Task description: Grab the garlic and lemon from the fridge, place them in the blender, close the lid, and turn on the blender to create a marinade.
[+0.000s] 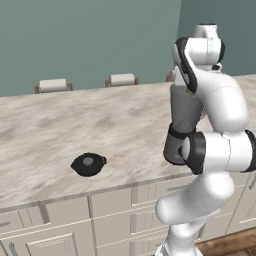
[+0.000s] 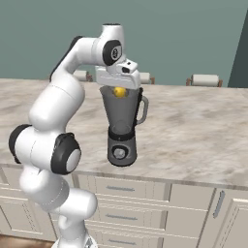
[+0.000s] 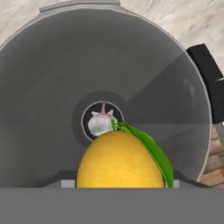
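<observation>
Lemon poised over the blender mouth

The jaws grip the lemon [image 3: 120,159] directly above the blender [image 2: 121,126]; garlic [image 3: 101,123] lies straight below.

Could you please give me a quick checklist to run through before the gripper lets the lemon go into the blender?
1. Lemon in the gripper over the jar mouth: ok, it sits at the top of the blender.
2. Garlic already at the jar bottom: ok.
3. Drop path clear inside the jar: ok.
4. Blender upright on the counter: ok.
5. Lid off and within sight on the counter: ok.
6. Blender knob off: cannot tell.
</observation>
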